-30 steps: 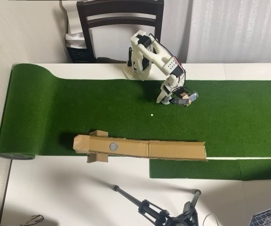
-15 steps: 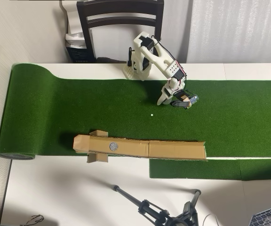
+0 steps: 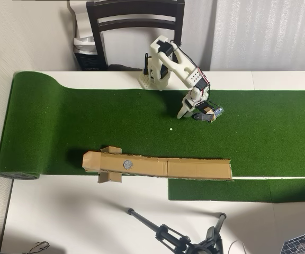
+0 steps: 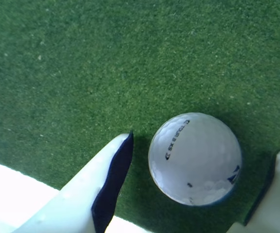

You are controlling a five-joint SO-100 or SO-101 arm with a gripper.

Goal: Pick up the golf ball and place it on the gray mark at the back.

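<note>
The ball [image 4: 195, 158] sits on the turf [image 4: 106, 63] right between the two fingers, as the wrist view has it: one finger [image 4: 106, 189] to its left with a sliver of green showing between pad and ball, the other just poking in at the right edge. So the gripper [image 4: 203, 165] is spread a little wider than the ball and has hold of nothing yet; the ball rests on the grass, not lifted, as far as I can judge.

From overhead the ball itself is hidden under the gripper [image 3: 187, 115], which is down low on the turf to the right of the arm's base. The mark [image 3: 127, 164] lies well apart from there, lower and to the left in that view, set in the cardboard strip [image 3: 195, 169] (the tiny white dot [image 3: 170, 128] between them is not the target).

What matters next, I'd say, is simply that the ball is centred in the gap, so a straight squeeze should catch it. A round ball could squirt forward if the pads meet it off-centre.
</note>
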